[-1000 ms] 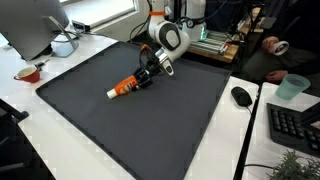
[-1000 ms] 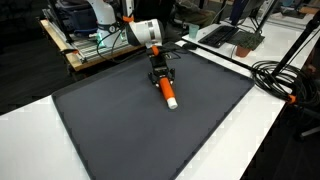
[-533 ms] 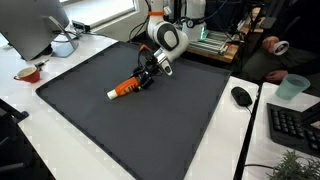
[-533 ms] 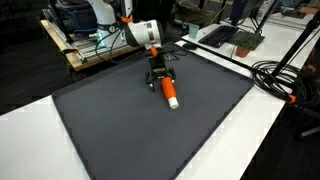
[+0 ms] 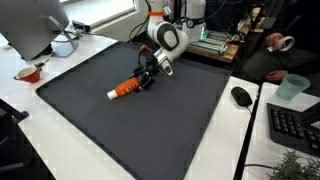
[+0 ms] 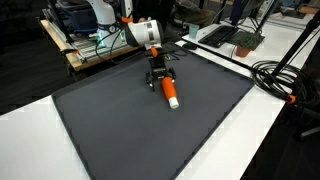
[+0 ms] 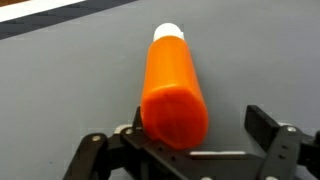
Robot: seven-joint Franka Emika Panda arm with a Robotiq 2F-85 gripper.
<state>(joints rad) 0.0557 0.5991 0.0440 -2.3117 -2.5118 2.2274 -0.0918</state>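
Observation:
An orange bottle [image 7: 172,85] with a white cap lies flat on the dark mat [image 5: 150,130]. In both exterior views it rests near the mat's middle [image 5: 122,90] [image 6: 170,95]. My gripper [image 7: 200,135] stands low over the bottle's orange butt end, jaws open. The right finger [image 7: 270,132] is clear of the bottle with a gap between them. The left finger is mostly hidden behind the bottle's body. In both exterior views the gripper [image 5: 144,80] [image 6: 159,82] sits just above the mat at that end.
A monitor [image 5: 35,25] and red cup [image 5: 28,72] stand beside the mat. A mouse [image 5: 241,96], keyboard [image 5: 295,125] and teal cup [image 5: 290,88] lie on the white table. Black cables [image 6: 285,75] run along another side.
The jaws have gone from shut on the bottle to wide open. The bottle stays lying on the mat and the arm has hardly moved.

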